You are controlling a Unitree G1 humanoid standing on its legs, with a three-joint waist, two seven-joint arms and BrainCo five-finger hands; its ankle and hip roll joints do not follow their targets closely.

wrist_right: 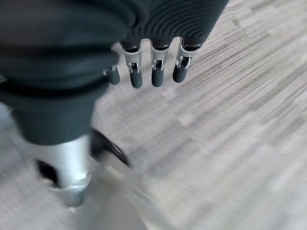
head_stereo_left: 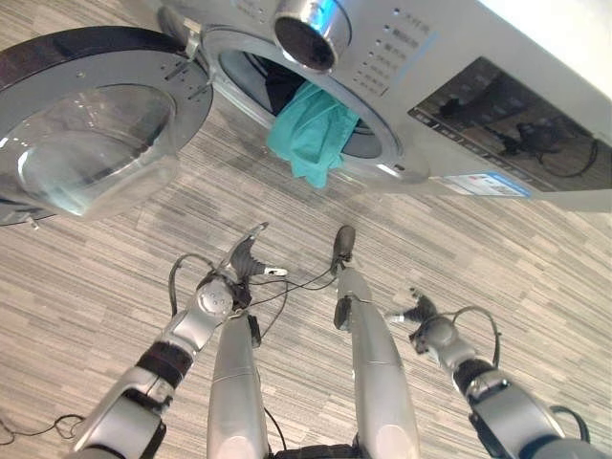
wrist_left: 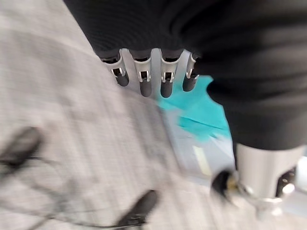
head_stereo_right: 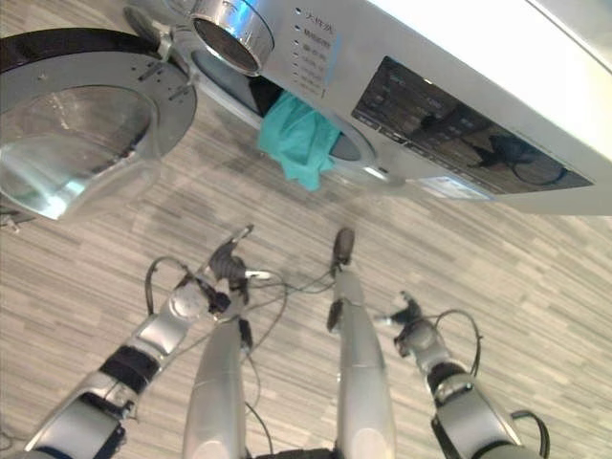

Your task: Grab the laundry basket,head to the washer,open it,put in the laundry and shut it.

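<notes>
The silver washer [head_stereo_left: 459, 86] stands ahead with its round glass door [head_stereo_left: 86, 124] swung wide to the left. A teal cloth [head_stereo_left: 311, 134] hangs half out of the drum opening, draped over the lower rim; it also shows as a teal patch [wrist_left: 201, 112] in the left wrist view. My left hand [head_stereo_left: 239, 263] hangs low over the floor, below and left of the cloth, its fingers [wrist_left: 144, 79] relaxed and holding nothing. Further right, my right hand [head_stereo_left: 421, 311] is also low, with relaxed, empty fingers [wrist_right: 156, 67].
Grey wood-pattern floor [head_stereo_left: 535, 277] lies between me and the washer. A chrome dial [head_stereo_left: 308, 33] juts from the washer front above the opening. The open door takes up the space at the upper left.
</notes>
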